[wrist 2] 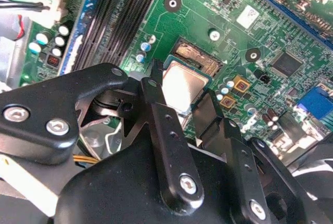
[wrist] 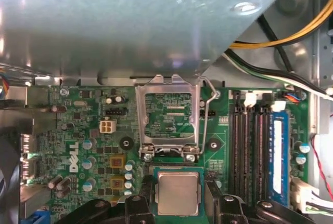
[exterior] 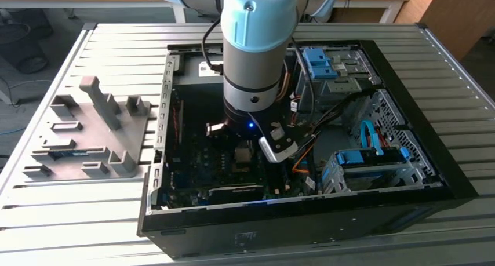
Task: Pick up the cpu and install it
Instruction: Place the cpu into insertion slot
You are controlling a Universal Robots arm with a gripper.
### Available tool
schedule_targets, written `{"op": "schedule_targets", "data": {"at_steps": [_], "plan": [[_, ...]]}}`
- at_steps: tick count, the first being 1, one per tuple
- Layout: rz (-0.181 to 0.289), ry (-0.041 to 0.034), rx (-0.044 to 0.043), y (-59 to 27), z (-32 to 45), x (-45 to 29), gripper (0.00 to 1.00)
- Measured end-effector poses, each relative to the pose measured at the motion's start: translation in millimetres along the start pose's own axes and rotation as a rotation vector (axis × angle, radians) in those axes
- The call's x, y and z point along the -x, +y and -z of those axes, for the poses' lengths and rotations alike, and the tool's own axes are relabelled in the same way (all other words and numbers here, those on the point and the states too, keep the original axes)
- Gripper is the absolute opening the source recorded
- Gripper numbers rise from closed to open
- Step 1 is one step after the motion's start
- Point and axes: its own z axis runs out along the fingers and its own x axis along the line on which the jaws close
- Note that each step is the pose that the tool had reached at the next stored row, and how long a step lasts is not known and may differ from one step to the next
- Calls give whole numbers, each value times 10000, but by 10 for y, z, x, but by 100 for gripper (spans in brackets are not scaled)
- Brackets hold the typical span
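The pick-up is looking done and the install is only partly under way. The arm is reaching down into the open computer case [exterior: 433, 182], and the gripper [wrist 2: 183, 91] is gripping the cpu [wrist: 178, 193]: in both wrist views the two black fingers [wrist 2: 156, 96] are pressing against opposite edges of the small square chip, its dull silver top facing up. The cpu is hanging low over the socket [wrist 2: 200, 60] on the green motherboard [wrist: 78, 130], just beside the memory slots [wrist: 250, 146]. In the second wrist view a strip of the socket's gold contacts is showing past one edge of the chip, so it is probably not seated yet. The metal retention frame [wrist: 140, 115] is standing flipped open beyond the chip. Judging from this, seating the chip, releasing it and closing the frame are remaining.
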Motion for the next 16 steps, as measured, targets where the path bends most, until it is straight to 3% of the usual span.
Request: {"op": "schedule_targets", "data": {"at_steps": [16], "plan": [[0, 0, 0, -64, -104, -42, 47]]}}
